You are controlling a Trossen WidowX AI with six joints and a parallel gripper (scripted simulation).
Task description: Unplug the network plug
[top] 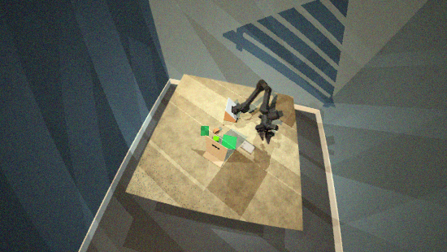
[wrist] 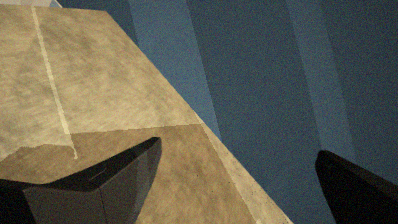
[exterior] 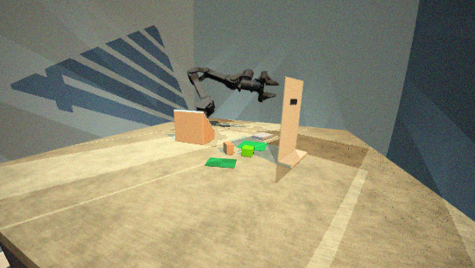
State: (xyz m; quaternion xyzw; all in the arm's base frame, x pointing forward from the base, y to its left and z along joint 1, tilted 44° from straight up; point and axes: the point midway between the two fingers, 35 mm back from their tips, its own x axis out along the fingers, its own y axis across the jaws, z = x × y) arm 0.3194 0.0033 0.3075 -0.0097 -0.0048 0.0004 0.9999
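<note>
The upright pinkish panel (top: 216,152) (exterior: 291,125) stands on the table, with a dark rectangular opening (top: 215,146) (exterior: 294,102) in its visible face. I cannot make out the plug or its tab; the panel's other face is hidden. Two flat green squares lie on the table: a smaller one (top: 205,130) (exterior: 221,162) and a larger one (top: 230,141) (exterior: 258,146) nearer the panel. I cannot tell which is the marked square. My gripper (top: 265,141) (exterior: 276,89) (wrist: 238,151) is open and empty, raised high above the table and apart from the panel.
A lime block (top: 215,138) (exterior: 247,150) and a small orange block (top: 215,130) (exterior: 229,148) stand near the green squares. A pale flat piece (top: 247,146) (exterior: 262,136) lies beyond the larger square. A big orange wedge (top: 230,116) (exterior: 190,127) stands near the arm's base.
</note>
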